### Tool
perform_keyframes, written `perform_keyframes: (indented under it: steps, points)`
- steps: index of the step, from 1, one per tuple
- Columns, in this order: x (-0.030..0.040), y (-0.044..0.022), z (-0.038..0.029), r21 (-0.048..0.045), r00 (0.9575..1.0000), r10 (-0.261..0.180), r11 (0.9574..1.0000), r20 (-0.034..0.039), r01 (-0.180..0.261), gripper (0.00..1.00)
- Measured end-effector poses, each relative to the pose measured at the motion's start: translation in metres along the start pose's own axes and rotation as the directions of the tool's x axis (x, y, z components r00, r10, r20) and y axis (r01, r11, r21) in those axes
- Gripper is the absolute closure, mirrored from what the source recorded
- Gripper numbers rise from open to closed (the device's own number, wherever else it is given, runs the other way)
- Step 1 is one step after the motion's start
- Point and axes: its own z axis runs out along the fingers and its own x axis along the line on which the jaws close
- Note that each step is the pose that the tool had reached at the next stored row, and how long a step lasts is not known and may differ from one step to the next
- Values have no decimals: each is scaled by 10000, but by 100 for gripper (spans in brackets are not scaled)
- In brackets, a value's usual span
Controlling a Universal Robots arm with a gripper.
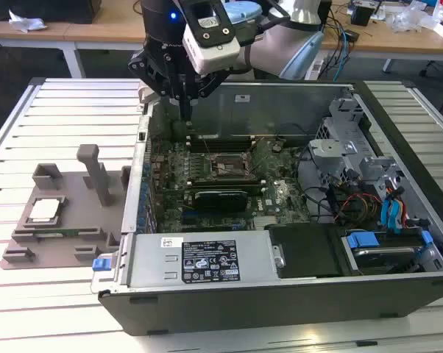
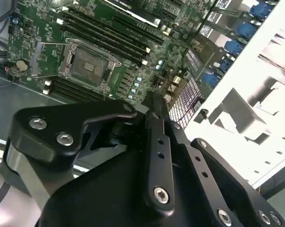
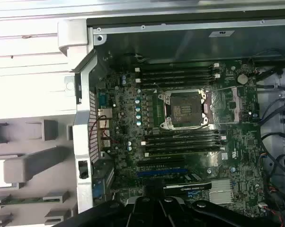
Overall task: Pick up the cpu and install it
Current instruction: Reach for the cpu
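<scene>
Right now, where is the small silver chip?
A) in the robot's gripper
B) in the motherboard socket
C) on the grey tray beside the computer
C: the cpu lies on the grey tray at the exterior view's left, while the gripper hangs over the computer case.

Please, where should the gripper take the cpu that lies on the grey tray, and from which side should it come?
Probably by two opposite edges, coming straight down from above. The cpu lies flat, metal top up, on the grey fixture tray, so only its thin edges offer a hold. An upright post stands close by, which makes a sideways approach awkward.
</scene>
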Motion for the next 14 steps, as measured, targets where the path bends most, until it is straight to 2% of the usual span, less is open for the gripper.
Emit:
perform_keyframes:
  steps: [1,3,5,10,13,14]
  points:
    - [26,-3,-1,0,10000,1,10000,1,-1,89]
    - [157,-12,-4,0,10000,-1,10000,1,1,89]
    - [223,-17,-6,0,10000,1,10000,1,-1,89]
    - [446,-33,-11,0,10000,-1,10000,2,1,89]
    - [628,-47,-16,0,10000,-1,10000,3,1,89]
    - [670,-50,-17,0,10000,-1,10000,3,1,89]
